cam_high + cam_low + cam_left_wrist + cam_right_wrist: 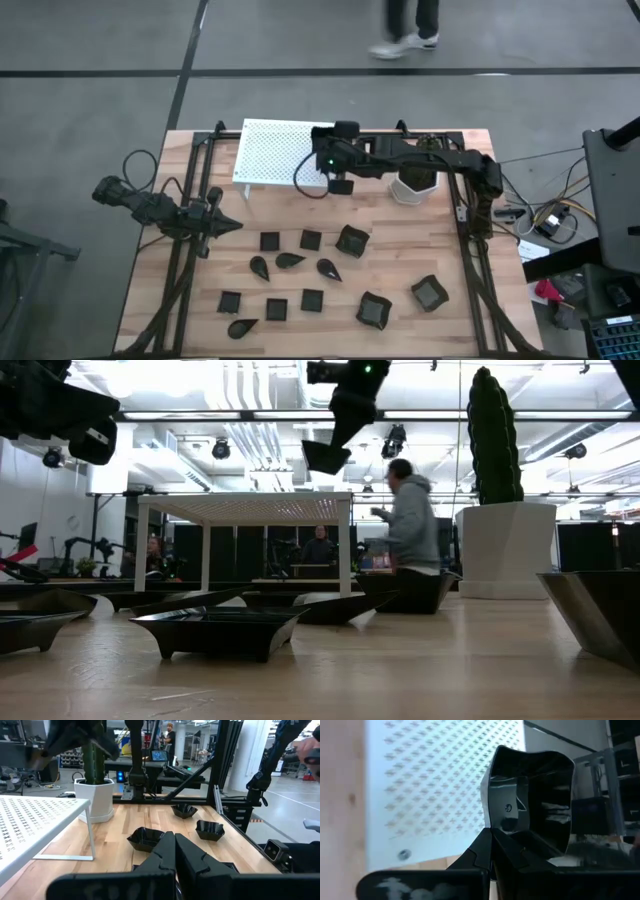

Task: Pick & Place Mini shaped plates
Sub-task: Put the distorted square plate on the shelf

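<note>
From my remote station, the left gripper (pixel 228 224) hangs over the left side of the wooden worktop (pixel 460 320), its jaws clenched on nothing, just left of the scattered mini shaped plates (pixel 310 270). Those black dishes lie across the middle and near part of the worktop: small flat squares such as one (pixel 270 241) in the upper row, teardrop shapes such as one (pixel 260 266) below it, and larger raised-rim squares such as one (pixel 374 310) toward the right. Behind them stands the white perforated rack (pixel 275 152) at the far edge. Over the rack's right end, my right gripper (pixel 339 184) is raised above the worktop, jaws grasping one raised-rim square plate (pixel 530 800) by its rim; the plate hangs tilted, clear of the rack top. Further right, the white pot with a green cactus (pixel 412 186) sits beside the right arm. A person (pixel 410 25) stands on the floor beyond the worktop.
</note>
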Action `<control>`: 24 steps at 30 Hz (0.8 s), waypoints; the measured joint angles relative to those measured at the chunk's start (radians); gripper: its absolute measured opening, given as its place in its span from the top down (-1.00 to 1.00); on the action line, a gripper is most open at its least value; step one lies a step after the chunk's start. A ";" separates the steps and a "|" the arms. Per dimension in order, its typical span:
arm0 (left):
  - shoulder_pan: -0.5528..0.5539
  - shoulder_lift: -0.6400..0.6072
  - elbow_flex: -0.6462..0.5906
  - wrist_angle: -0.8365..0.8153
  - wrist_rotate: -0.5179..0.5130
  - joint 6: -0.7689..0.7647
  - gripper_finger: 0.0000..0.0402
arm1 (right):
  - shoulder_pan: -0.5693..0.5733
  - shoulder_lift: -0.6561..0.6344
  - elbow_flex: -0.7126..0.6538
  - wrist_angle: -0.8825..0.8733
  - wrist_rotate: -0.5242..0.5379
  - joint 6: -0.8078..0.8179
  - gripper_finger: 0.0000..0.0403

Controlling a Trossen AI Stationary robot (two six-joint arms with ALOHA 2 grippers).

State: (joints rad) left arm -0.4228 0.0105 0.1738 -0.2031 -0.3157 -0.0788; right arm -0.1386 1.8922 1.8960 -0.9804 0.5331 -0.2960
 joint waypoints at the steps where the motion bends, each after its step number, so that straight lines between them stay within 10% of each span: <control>1: 0.000 0.000 0.000 0.000 0.000 0.000 1.00 | -0.007 0.004 0.000 0.000 0.000 -0.008 0.96; 24: 0.000 0.000 0.000 0.000 0.000 0.000 1.00 | -0.064 0.105 0.015 0.035 -0.077 -0.098 0.96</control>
State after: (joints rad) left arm -0.4228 0.0109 0.1738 -0.2031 -0.3161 -0.0785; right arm -0.2023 1.9968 1.9106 -0.9455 0.4561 -0.3939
